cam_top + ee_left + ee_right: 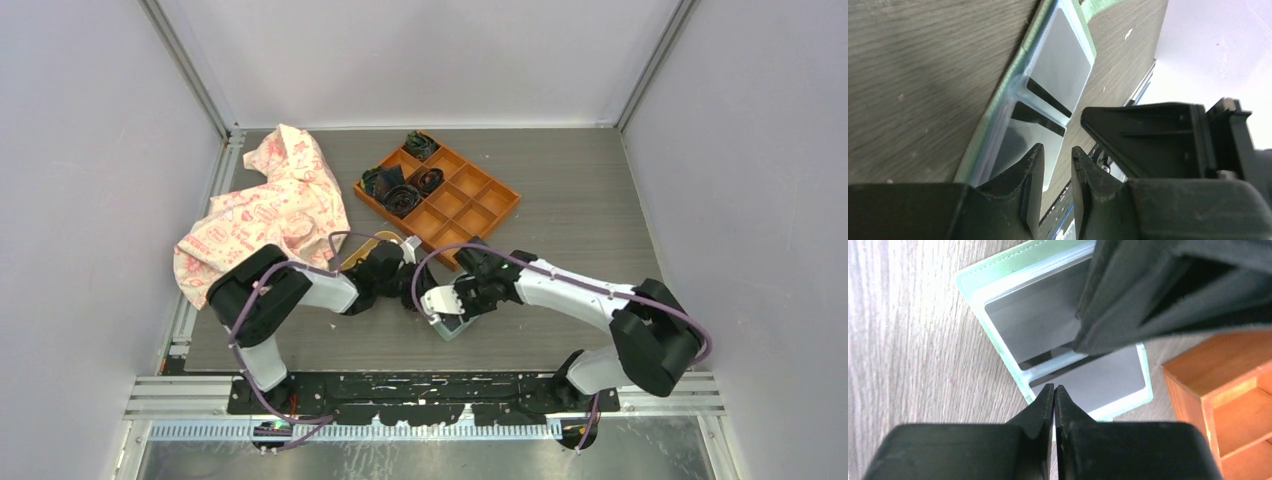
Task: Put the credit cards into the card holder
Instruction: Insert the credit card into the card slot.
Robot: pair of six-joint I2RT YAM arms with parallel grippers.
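Note:
The sage-green card holder [968,282] lies open and flat on the table, near the front middle in the top view [447,327]. Two pale grey cards sit in its clear sleeves, one in each half [1033,315] [1103,375]. They also show in the left wrist view [1063,60] [1028,137]. My right gripper [1054,388] is shut and empty, its tips just over the holder's centre fold. My left gripper [1057,150] is a little open and empty, low over one end of the holder. No black card is in view.
An orange compartment tray [440,195] with dark rolled items stands behind the holder, close to its far edge [1228,390]. A patterned cloth [265,210] lies at the back left. A yellow dish [357,257] is partly hidden under the left arm.

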